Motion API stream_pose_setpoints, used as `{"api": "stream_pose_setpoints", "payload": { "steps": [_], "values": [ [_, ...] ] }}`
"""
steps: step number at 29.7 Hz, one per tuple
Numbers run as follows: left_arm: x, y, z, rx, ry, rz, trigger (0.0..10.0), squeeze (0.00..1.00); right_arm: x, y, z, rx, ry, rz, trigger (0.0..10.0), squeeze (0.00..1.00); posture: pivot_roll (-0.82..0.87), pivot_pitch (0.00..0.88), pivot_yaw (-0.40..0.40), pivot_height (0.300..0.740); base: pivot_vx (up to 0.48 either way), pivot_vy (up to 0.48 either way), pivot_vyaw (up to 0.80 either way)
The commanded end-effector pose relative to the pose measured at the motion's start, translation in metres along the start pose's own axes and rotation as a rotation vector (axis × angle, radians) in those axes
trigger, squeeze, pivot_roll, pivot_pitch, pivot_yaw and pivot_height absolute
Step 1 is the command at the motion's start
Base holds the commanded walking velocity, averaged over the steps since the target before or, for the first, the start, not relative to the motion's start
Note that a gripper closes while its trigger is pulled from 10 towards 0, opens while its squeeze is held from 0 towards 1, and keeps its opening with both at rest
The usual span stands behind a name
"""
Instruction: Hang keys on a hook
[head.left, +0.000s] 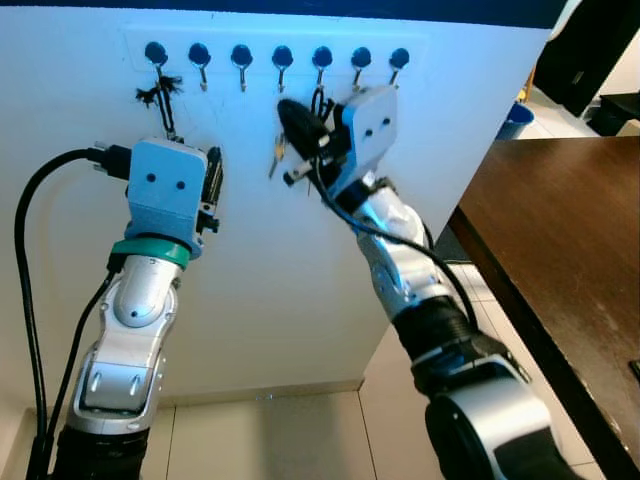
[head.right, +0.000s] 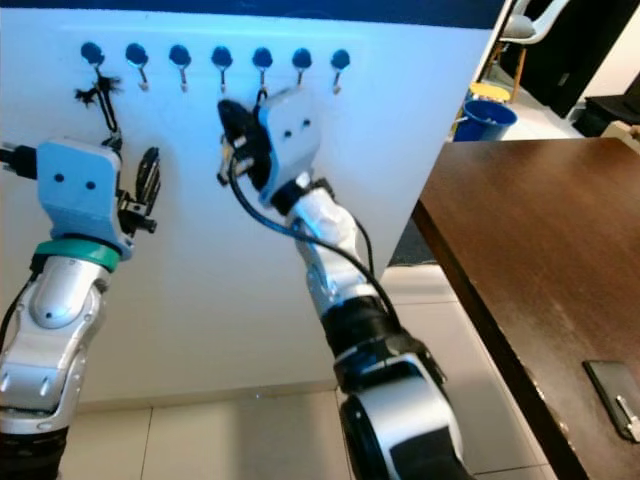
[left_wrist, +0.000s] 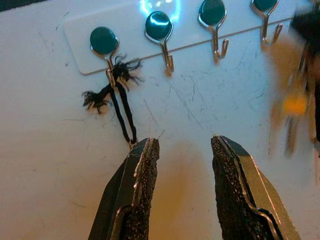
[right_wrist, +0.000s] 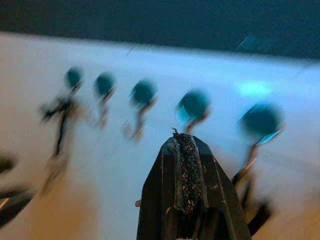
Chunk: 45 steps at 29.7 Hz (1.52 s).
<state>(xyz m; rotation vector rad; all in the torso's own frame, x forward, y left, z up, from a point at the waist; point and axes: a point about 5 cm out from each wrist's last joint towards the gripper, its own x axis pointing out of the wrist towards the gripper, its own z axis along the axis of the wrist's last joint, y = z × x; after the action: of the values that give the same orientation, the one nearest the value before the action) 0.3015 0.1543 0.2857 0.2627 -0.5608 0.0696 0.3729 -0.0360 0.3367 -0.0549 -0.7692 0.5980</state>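
Seven round-headed hooks (head.left: 281, 58) run in a row along a white strip at the upper centre of the left eye view, mounted on a white wall panel (head.left: 260, 300).

1. My right gripper (head.left: 298, 130) is raised to the panel at upper centre of that frame, just below the fourth and fifth hooks. In the right wrist view my fingers (right_wrist: 186, 170) appear pressed flat together, pad to pad, with no gap visible.
2. Keys (head.left: 278, 156) hang just left of my right gripper in the left eye view, below the fourth hook. Their dark loop (head.left: 318, 101) rises toward the fifth hook; whether it rests on the hook or is pinched by my fingers, I cannot tell. The left wrist view shows the keys at the right edge, blurred, with an orange spot (left_wrist: 294, 105).
3. My left gripper (left_wrist: 182, 165) is held up at centre left of the left eye view, close to the panel, below the first two hooks. Its fingers stand moderately apart with nothing between them.
4. A frayed black cord (left_wrist: 116, 85) hangs from the first hook, its lower end just beside my left fingertip.
5. A dark wooden table (head.left: 560, 230) occupies the right side of the frame.
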Motion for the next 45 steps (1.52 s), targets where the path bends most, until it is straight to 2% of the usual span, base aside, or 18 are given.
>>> {"api": "stream_pose_setpoints", "payload": {
  "steps": [1, 4, 14, 24, 28, 36, 38, 42, 45],
  "values": [
    [-0.003, -0.002, -0.001, 0.004, 0.011, -0.006, 10.0, 0.0, 0.0, -0.002, 0.002, -0.012, -0.013, -0.011, 10.0, 0.0, 0.14, 0.141, 0.02, 0.74, 0.0, 0.0, 0.0],
    [-0.003, -0.003, -0.002, 0.007, 0.014, -0.01, 10.0, 0.0, 0.002, -0.005, 0.008, -0.015, -0.047, -0.025, 10.0, 0.0, 0.13, 0.147, 0.02, 0.74, 0.0, 0.0, 0.0],
    [-0.002, -0.003, -0.001, 0.005, 0.013, -0.009, 10.0, 0.0, 0.005, -0.005, 0.008, -0.004, -0.065, -0.015, 10.0, 0.0, 0.13, 0.154, 0.024, 0.74, 0.0, 0.0, 0.0],
    [-0.003, -0.004, 0.002, 0.017, 0.01, -0.006, 10.0, 0.0, 0.015, 0.003, 0.004, 0.026, -0.033, 0.024, 10.0, 0.0, 0.16, 0.164, 0.003, 0.74, 0.0, 0.0, 0.0],
    [-0.004, -0.004, 0.003, 0.024, 0.011, -0.003, 10.0, 0.0, 0.021, 0.012, 0.004, 0.041, -0.014, 0.065, 10.0, 0.0, 0.16, 0.171, 0.002, 0.74, 0.0, 0.0, 0.0],
    [-0.004, -0.004, 0.002, 0.022, 0.013, -0.005, 10.0, 0.0, 0.021, 0.018, 0.002, 0.047, -0.008, 0.115, 10.0, 0.0, 0.16, 0.171, 0.002, 0.74, 0.0, 0.0, 0.0],
    [-0.004, -0.004, 0.002, 0.022, 0.014, -0.004, 10.0, 0.0, 0.02, 0.019, -0.003, 0.024, 0.02, 0.142, 10.0, 0.0, 0.16, 0.167, 0.002, 0.74, 0.0, 0.0, 0.0],
    [-0.004, -0.004, 0.002, 0.023, 0.014, -0.003, 10.0, 0.0, 0.019, 0.019, -0.005, 0.017, 0.03, 0.141, 10.0, 0.0, 0.16, 0.167, 0.002, 0.74, 0.0, 0.0, 0.0],
    [-0.004, -0.004, 0.002, 0.023, 0.016, -0.004, 10.0, 0.0, 0.014, 0.016, -0.013, -0.018, 0.086, 0.114, 10.0, 0.0, 0.16, 0.162, 0.006, 0.74, 0.0, 0.0, 0.0]
  ]
}}
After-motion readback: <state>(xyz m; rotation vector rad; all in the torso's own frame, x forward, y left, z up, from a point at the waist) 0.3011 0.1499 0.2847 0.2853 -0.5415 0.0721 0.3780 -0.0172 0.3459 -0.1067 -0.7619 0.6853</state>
